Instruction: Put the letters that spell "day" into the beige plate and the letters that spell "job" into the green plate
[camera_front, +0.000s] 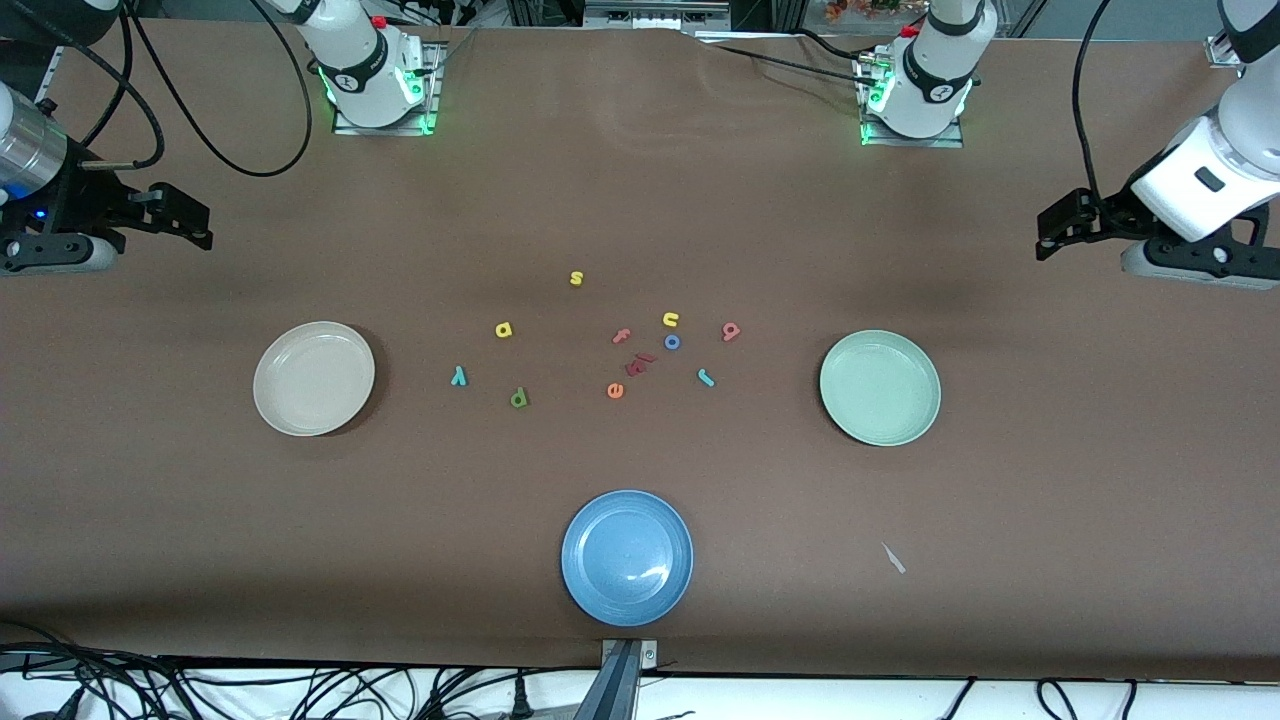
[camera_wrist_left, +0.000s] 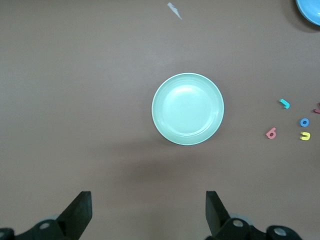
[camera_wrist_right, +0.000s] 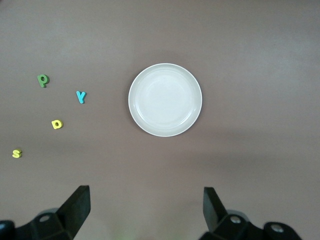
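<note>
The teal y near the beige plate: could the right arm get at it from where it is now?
Probably yes. The teal y lies flat by itself, apart from the beige plate, nothing over it. The right gripper is open, up at its end of the table.

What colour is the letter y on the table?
Teal; the y shows best in the right wrist view.

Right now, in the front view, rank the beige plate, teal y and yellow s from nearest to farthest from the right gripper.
1. Beige plate, toward the right arm's end, closest to the right gripper.
2. Teal y, beside the plate.
3. Yellow s, mid-table.
</note>
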